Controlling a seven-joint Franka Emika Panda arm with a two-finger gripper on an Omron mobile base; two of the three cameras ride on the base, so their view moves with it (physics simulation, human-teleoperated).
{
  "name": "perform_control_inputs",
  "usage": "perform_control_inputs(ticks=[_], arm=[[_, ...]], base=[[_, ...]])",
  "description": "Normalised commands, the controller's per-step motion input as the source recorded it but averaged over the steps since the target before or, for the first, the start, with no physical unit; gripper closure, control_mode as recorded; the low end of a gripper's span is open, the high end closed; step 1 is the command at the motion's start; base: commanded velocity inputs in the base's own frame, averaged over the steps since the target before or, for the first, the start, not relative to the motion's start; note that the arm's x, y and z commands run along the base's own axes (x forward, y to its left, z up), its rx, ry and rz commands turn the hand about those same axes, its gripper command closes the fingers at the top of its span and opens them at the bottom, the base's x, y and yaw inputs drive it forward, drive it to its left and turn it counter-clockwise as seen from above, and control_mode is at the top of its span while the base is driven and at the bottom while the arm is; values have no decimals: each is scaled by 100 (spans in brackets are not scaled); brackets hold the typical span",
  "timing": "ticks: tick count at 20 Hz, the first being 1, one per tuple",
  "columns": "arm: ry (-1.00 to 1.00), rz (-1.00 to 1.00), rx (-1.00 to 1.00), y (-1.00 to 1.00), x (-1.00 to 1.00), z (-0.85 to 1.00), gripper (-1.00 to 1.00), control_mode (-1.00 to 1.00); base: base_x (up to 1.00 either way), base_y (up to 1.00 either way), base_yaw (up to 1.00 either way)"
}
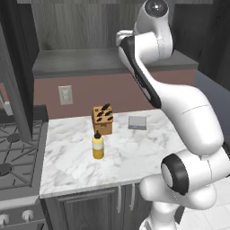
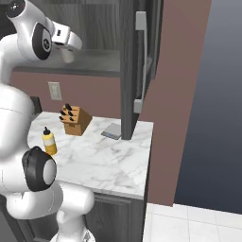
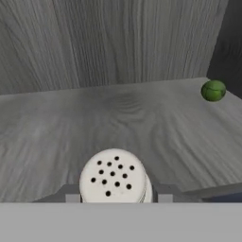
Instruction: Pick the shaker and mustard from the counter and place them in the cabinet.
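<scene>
Gripper (image 3: pixel 115 198) pinches one pale shaker (image 3: pixel 113 177), its round cap dotted with holes, raised above the grey wood-grain shelf of the cabinet (image 3: pixel 118 118), where one small green ball (image 3: pixel 213 90) sits. On the white marble counter (image 1: pixel 134 152) stand one yellow mustard (image 1: pixel 98 146), one wooden knife block (image 1: pixel 102 119) and one flat grey block (image 1: pixel 137 122).

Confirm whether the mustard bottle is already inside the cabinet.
No. The mustard stands on the white marble counter in front of the knife block, well below the cabinet shelf.
</scene>
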Motion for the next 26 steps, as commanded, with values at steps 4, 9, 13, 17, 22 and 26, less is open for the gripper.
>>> perform_control_inputs(ticks=[4,9,13,17,22,26], arm=[[2,0,0,0,50,0,100,-100],[0,0,0,0,35,-1,100,-100],[0,0,-1,-5,6,-20,100,-100],[0,0,0,-7,3,-16,100,-100],[0,0,0,-7,0,-12,100,-100],[0,0,0,-7,2,-14,100,-100]], base=[[0,0,0],[0,0,0],[0,0,0],[0,0,0],[0,0,0],[0,0,0]])
